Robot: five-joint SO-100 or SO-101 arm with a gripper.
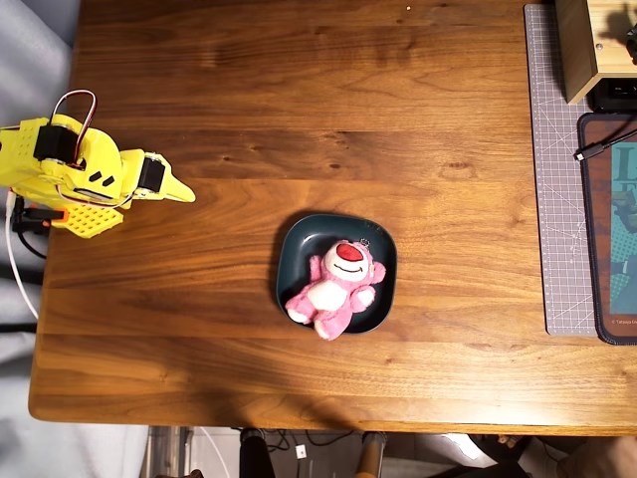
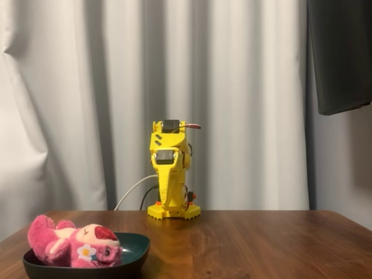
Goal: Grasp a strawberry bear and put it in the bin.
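Note:
The pink strawberry bear (image 1: 338,281) lies on its back in the dark teal bin (image 1: 295,246), near the middle of the wooden table; one leg hangs over the bin's lower rim. In the fixed view the bear (image 2: 70,245) rests in the bin (image 2: 132,251) at the lower left. My yellow gripper (image 1: 179,191) is folded back at the table's left edge, far from the bin, with its jaws together and nothing in them. In the fixed view the arm (image 2: 170,174) stands folded at the far side of the table.
A grey cutting mat (image 1: 557,179) lies along the right side, with a dark mat (image 1: 609,229), a wooden box (image 1: 587,45) and a cable (image 1: 597,149). A white curtain (image 2: 87,87) hangs behind the table.

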